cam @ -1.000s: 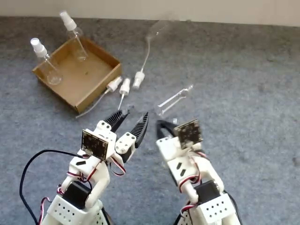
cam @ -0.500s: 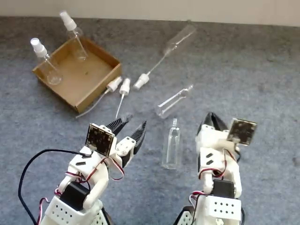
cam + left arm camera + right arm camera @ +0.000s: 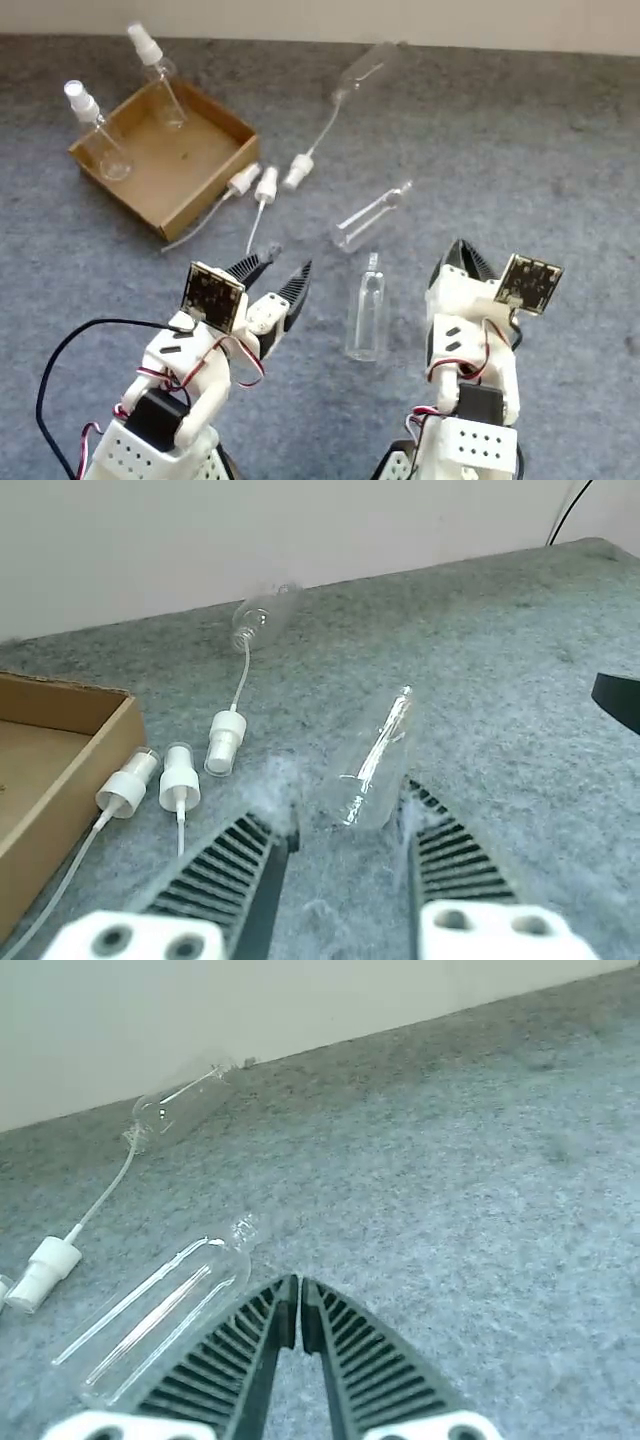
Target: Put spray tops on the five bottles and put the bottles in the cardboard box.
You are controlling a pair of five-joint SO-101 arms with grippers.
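The right arm [image 3: 470, 330] has pulled back toward its base and to the right, leaving a bare bottle [image 3: 366, 312] on the carpet [image 3: 560, 170] between the 2 arms. The far bottle [image 3: 366, 66] is also lying a little shifted. The right gripper [image 3: 298, 1285] is pressing its jaws together on nothing and hanging just beside a lying bottle [image 3: 150, 1320]. The left gripper [image 3: 287, 262] is holding its jaws slightly apart, empty, and pointing toward this same lying bottle. Farther out, 3 spray tops [image 3: 266, 183] are lying beside the cardboard box [image 3: 205, 200]. The tube of 1 of them is reaching up to the mouth of the far bottle. 2 capped bottles [image 3: 97, 132] are standing inside the box.
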